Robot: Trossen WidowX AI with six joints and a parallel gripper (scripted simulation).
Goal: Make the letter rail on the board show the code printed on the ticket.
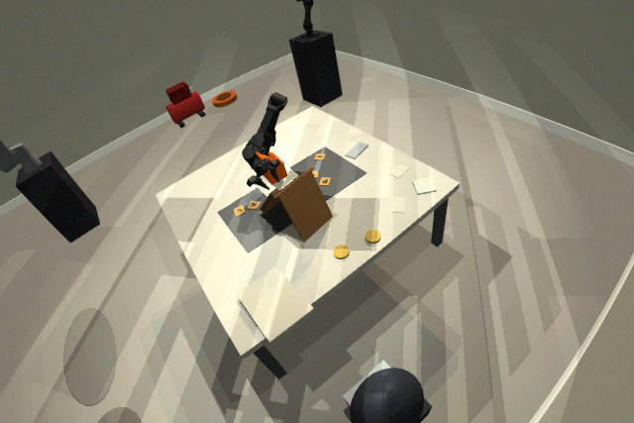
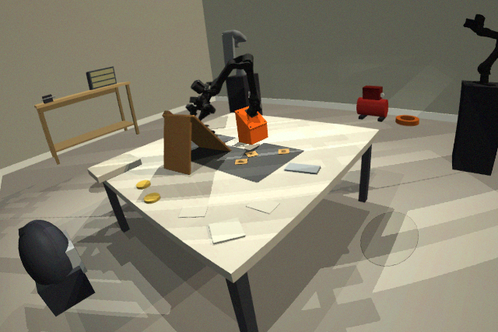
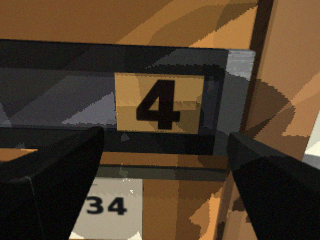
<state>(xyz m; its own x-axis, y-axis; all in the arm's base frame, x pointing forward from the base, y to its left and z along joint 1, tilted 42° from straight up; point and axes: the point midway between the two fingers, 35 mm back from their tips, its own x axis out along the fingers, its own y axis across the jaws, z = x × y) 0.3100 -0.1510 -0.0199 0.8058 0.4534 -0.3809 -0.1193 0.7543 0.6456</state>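
Observation:
The brown board stands on the table. In the wrist view a tile marked 4 lies in the dark rail, near the rail's right end block, with a narrow dark gap between. The rail left of it shows no tile in this view. My gripper is open at the rail, its fingers spread wider than the 4 tile. The ticket below shows "34"; the left finger hides the rest. Loose tiles lie on dark mats.
The dark mats flank the board. An orange arm base stands behind it. Two yellow discs lie near the table edge. A blue-grey slab and a pale block are also on the table.

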